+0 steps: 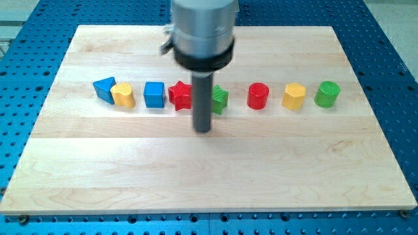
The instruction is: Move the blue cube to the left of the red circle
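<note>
Eight small blocks lie in one row across the wooden counter, running left to right: a blue wedge-like block, a yellow block touching it, the blue cube, a red star, a green star, the red circle, a yellow hexagon-like block and a green cylinder.

There is no claw on this arm, so nothing is held; the rod simply ends in my tip, which rests on the counter just nearer than the row, in front of the gap between the red star and the green star, and touches no block as far as I can tell.

The blue cube sits left of the red star, well apart from the red circle, with both stars between them. I judge the cube must be steered out of the row, round the stars, into the space just left of the circle; pushing straight along would likely shove the stars.
</note>
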You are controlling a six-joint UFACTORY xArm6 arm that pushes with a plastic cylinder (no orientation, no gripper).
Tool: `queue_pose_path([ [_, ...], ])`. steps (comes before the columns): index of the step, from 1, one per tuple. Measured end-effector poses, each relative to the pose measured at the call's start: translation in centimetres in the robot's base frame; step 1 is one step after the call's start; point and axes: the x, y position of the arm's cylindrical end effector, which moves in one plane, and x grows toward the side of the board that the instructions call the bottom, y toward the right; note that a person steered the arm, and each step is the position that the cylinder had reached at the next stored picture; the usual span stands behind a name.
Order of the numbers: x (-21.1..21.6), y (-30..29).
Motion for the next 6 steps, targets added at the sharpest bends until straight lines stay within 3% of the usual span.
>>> queue_pose_path([
  [3,3.5,-11.9],
  [4,1.3,-15.2],
  [5,-4.3,-13.8],
  [6,-7.3,-13.8],
])
